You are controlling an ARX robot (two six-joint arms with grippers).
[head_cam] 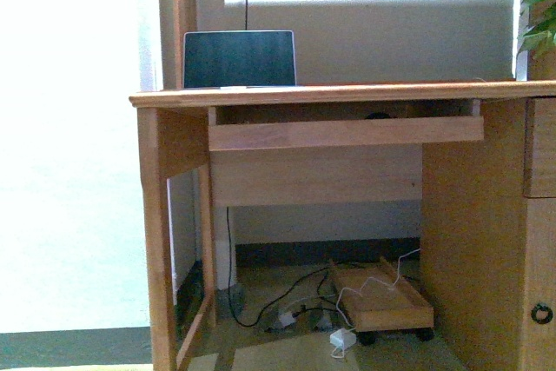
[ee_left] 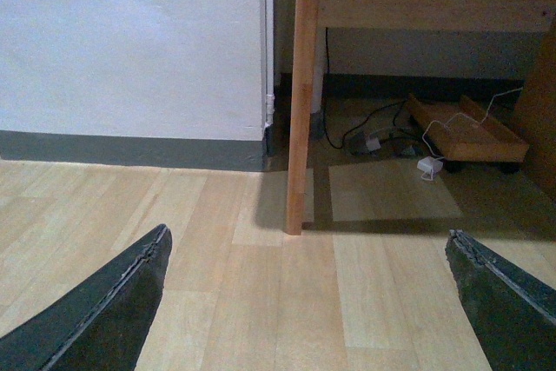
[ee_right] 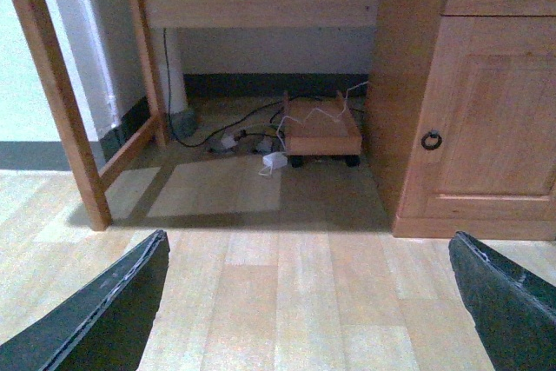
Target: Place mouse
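Observation:
A small dark rounded shape (head_cam: pixel 378 115) peeks over the front board of the desk's pull-out tray (head_cam: pixel 346 132); it looks like the mouse, and most of it is hidden. No arm shows in the front view. My left gripper (ee_left: pixel 306 234) is open and empty, low over the wooden floor in front of the desk's left leg (ee_left: pixel 300 93). My right gripper (ee_right: pixel 307 238) is open and empty, low over the floor facing the space under the desk. The mouse shows in neither wrist view.
A laptop (head_cam: pixel 239 58) stands open on the wooden desk top (head_cam: pixel 347 92). Under the desk lie cables, a white adapter (ee_right: pixel 274 161) and a low wheeled wooden stand (ee_right: pixel 322 132). A cabinet door with a ring handle (ee_right: pixel 431 140) is at the right. A plant (head_cam: pixel 539 15) is at the upper right.

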